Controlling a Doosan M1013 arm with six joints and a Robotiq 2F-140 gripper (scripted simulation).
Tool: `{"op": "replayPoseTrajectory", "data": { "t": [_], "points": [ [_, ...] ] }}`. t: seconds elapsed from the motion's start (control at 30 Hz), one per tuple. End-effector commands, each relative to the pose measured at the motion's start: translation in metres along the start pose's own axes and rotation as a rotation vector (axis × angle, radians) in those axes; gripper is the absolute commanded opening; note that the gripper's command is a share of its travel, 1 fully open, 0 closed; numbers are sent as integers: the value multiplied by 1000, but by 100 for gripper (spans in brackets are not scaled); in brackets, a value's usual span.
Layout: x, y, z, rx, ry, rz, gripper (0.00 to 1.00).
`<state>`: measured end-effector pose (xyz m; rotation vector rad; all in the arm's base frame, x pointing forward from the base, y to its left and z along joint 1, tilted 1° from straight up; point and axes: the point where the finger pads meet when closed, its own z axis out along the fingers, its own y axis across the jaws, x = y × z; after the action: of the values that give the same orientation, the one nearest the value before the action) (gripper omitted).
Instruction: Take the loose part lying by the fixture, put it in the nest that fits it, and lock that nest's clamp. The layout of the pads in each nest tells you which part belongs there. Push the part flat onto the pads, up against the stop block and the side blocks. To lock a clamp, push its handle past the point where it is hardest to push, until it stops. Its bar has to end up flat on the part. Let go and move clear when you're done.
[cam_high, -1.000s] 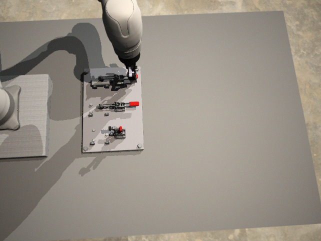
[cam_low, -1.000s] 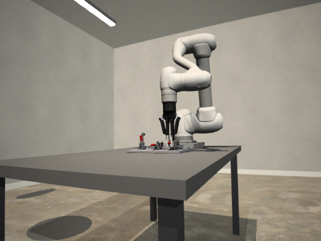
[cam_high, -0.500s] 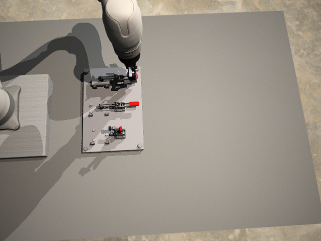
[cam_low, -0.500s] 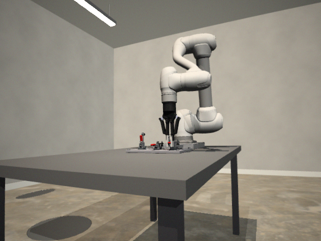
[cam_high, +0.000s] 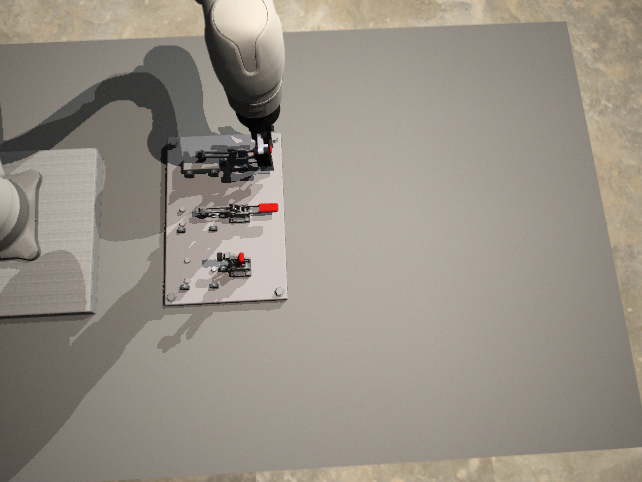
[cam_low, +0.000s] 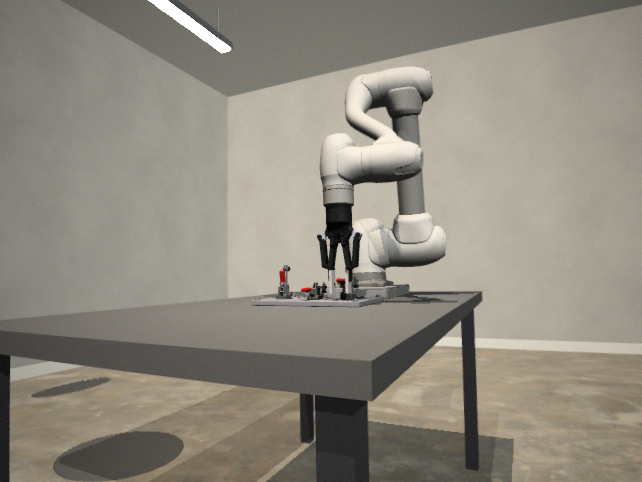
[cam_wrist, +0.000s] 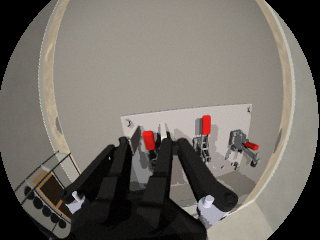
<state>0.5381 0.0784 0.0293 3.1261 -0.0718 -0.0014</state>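
The tool (cam_high: 264, 155) (cam_low: 340, 289) (cam_wrist: 150, 129) is partly open and grips nothing; its 2 fingers stand at either side of 1 red handle (cam_high: 270, 149) (cam_low: 340, 280) (cam_wrist: 148, 140), presumably so they can work that lever without squeezing it. The part (cam_high: 202, 167) seems to be the pale bar in that handle's nest, at the base side of the plate (cam_high: 261, 191) (cam_low: 305, 303) (cam_wrist: 175, 118), probably laid there because the pads match. Whether it sits flat against its blocks, or the clamp is fully locked, I cannot tell. I count 3 clamps with 3 red handles: this one, the middle handle (cam_high: 268, 207) (cam_low: 305, 289) (cam_wrist: 206, 125) lying low, and the far handle (cam_high: 241, 257) (cam_low: 282, 276) (cam_wrist: 251, 146) raised. The plate has 4 corner bolts and rests on 1 counter (cam_high: 414, 259) (cam_low: 207, 332) (cam_wrist: 150, 60).
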Motion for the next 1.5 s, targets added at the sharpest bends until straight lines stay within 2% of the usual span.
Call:
{"op": "replayPoseTrajectory", "data": {
  "t": [0.0,0.57,0.73,1.0,1.23,1.47],
  "points": [
    [0,0,0,0,0,0,35],
    [0,0,-3,0,0,0,35],
    [0,0,-15,0,0,0,35],
    [0,0,-47,0,0,0,35],
    [0,0,-58,0,0,0,35],
    [0,0,-60,0,0,0,35]
  ]
}}
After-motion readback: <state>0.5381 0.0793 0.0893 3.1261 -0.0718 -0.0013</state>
